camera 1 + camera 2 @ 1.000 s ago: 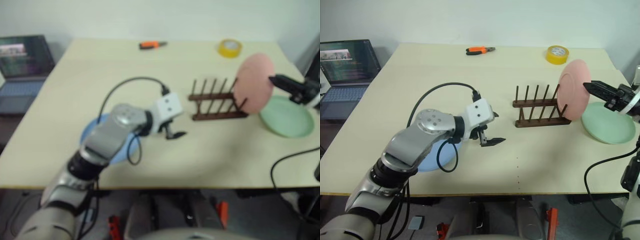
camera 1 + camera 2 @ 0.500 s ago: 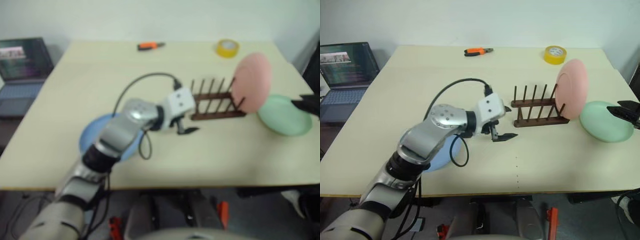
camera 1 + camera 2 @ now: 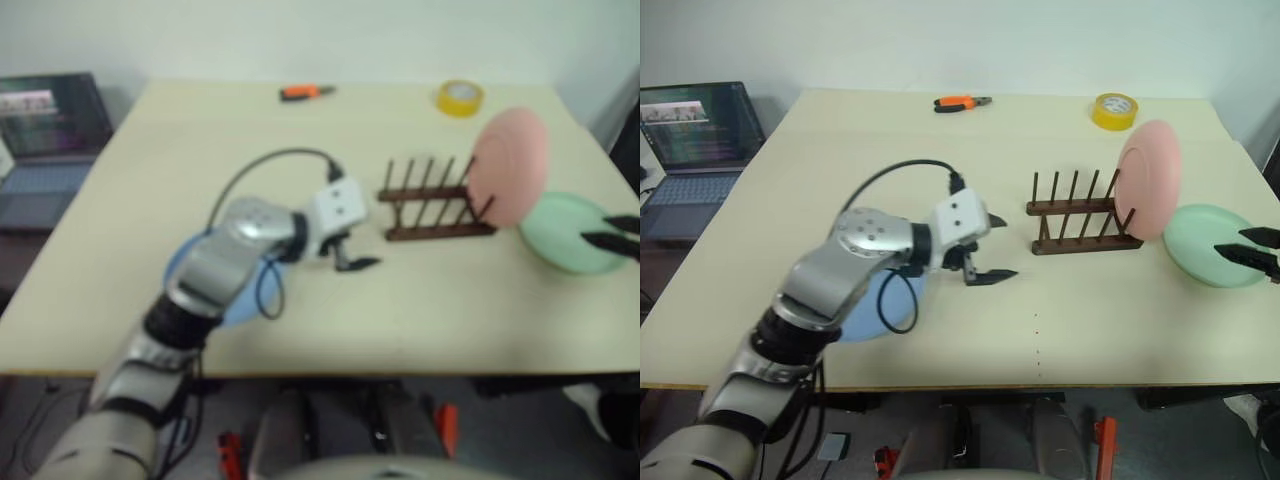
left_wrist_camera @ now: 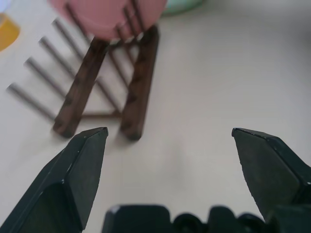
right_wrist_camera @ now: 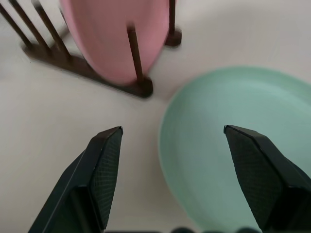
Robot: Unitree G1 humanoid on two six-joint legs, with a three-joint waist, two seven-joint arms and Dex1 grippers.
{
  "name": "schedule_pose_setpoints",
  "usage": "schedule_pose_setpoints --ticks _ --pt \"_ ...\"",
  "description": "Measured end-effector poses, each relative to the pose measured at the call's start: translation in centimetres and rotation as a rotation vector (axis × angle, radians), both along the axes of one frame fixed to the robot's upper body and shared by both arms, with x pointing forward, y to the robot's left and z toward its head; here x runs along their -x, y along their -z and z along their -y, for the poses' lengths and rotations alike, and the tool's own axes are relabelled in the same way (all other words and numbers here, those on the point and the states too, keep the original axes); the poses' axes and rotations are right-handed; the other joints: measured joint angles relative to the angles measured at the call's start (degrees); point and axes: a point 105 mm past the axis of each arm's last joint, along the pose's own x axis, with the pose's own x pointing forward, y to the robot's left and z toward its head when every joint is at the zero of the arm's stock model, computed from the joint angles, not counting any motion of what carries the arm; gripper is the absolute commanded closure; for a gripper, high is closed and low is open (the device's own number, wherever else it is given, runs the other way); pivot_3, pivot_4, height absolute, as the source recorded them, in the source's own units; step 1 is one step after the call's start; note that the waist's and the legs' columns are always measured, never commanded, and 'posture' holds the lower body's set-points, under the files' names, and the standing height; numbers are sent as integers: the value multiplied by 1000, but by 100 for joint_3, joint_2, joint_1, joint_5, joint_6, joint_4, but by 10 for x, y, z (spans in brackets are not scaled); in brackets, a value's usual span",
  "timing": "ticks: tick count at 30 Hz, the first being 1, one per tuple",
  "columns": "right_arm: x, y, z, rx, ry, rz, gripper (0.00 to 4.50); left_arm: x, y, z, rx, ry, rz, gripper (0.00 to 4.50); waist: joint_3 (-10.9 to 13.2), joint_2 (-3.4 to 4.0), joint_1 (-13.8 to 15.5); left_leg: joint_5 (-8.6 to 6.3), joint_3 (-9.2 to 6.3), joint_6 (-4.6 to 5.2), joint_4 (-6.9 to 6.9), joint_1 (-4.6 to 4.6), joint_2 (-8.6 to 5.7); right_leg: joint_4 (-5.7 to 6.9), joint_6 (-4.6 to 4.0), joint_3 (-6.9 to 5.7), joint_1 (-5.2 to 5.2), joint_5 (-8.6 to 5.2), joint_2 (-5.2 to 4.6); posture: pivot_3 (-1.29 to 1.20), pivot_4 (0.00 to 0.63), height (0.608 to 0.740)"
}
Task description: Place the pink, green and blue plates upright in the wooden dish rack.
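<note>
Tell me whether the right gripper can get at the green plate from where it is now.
Probably yes. The right gripper hangs open at the edge of the green plate, which lies flat with nothing on it. The pink plate stands beside it in the wooden dish rack, not between them.

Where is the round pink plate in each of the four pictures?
Left eye view: pale pink round plastic plate, upright at the right end of the dark wooden dish rack.
Right eye view: same place, above the mint green plate.
Left wrist view: at the top edge.
Right wrist view: top, between pegs.
Shared landmark: the rack.
</note>
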Motion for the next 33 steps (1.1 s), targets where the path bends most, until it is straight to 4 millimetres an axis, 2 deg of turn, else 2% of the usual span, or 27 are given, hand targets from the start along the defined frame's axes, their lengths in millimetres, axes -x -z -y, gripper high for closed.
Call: schedule_pose_setpoints --ticks 2,5,12,20,23,31,32,33 --pt "0 13 0 70 -14 -60 869 6 6 13 6 36 -23 0 0 1 -2 0 0 0 -3 1 0 4 -2 1 -3 -1 2 0 150 740" --pt "-2 24 2 170 -35 -110 869 9 8 19 11 48 -28 0 -2 4 -42 0 0 0 -7 4 2 11 -4 3 -8 -2 12 0 150 740" --pt "-10 40 9 311 -35 -156 869 7 13 21 1 38 -38 0 -4 7 -73 1 -4 0 -5 6 3 15 -6 1 -6 -3 11 0 150 740" --pt "-16 62 2 329 -62 -188 869 6 23 14 -18 0 -74 0 -4 7 -69 1 -6 0 -6 6 3 10 6 -1 -1 4 6 0 150 740" --pt "-17 65 3 356 -70 -190 1467 8 22 13 -19 -10 -71 0 -4 7 -69 1 -8 0 -5 11 3 9 0 -3 6 1 6 0 150 740" --pt "-19 65 1 358 -83 -175 4276 7 23 11 -26 -32 -72 0 -1 1 -71 1 -10 0 -3 44 2 6 -6 -3 41 -3 4 0 150 740" --pt "-20 63 1 359 -83 -165 4458 7 23 11 -26 -33 -71 0 -1 1 -71 1 -11 0 -3 48 2 6 -8 -4 46 -4 4 0 150 740" --pt "-22 61 0 359 -84 -155 4458 6 23 11 -25 -35 -70 0 -1 1 -68 1 -13 0 -3 50 3 6 -9 -6 48 -4 4 0 150 740"
